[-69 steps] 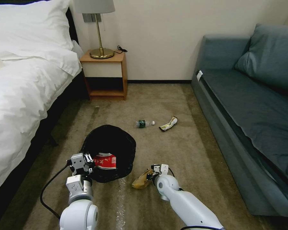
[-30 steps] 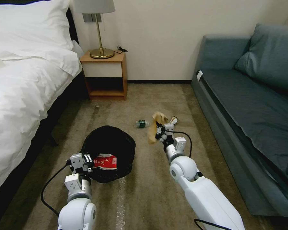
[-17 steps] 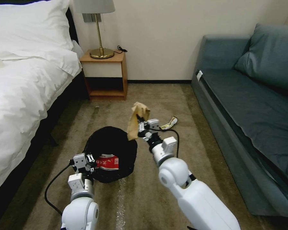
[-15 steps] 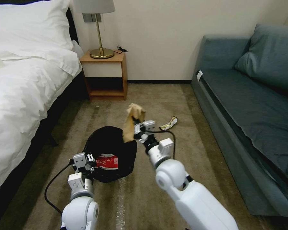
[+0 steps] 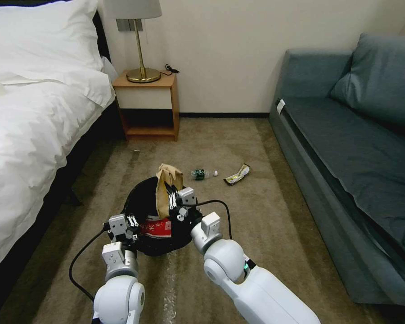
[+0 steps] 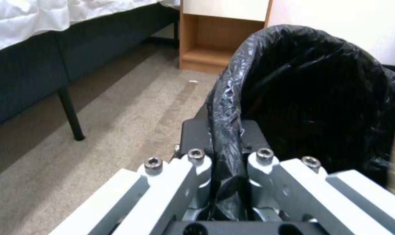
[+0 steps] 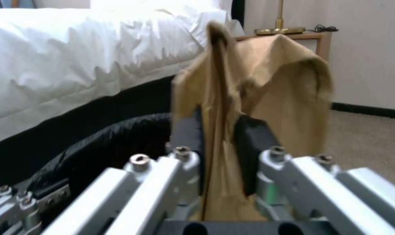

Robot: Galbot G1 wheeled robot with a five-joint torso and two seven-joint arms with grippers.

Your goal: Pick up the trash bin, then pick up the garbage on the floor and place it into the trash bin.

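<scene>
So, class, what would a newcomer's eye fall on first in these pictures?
The right pincer holds a crumpled tan paper bag over the black-lined trash bin, whose rim the left pincer grips. A small bottle and a wrapper lie on the carpet beyond.

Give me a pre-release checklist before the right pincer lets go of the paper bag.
1. Right pincer clamped on the paper bag: ok, the wrist view shows the fingers pinching it.
2. Left pincer gripping the trash bin rim: ok, shut on the black liner.
3. Bag above the bin's opening: ok in the head view.
4. Bag's lower end inside the rim: cannot tell.
5. Room in the bin: ok, a red carton lies inside.
6. Floor litter left: not ok, bottle and wrapper remain.
</scene>
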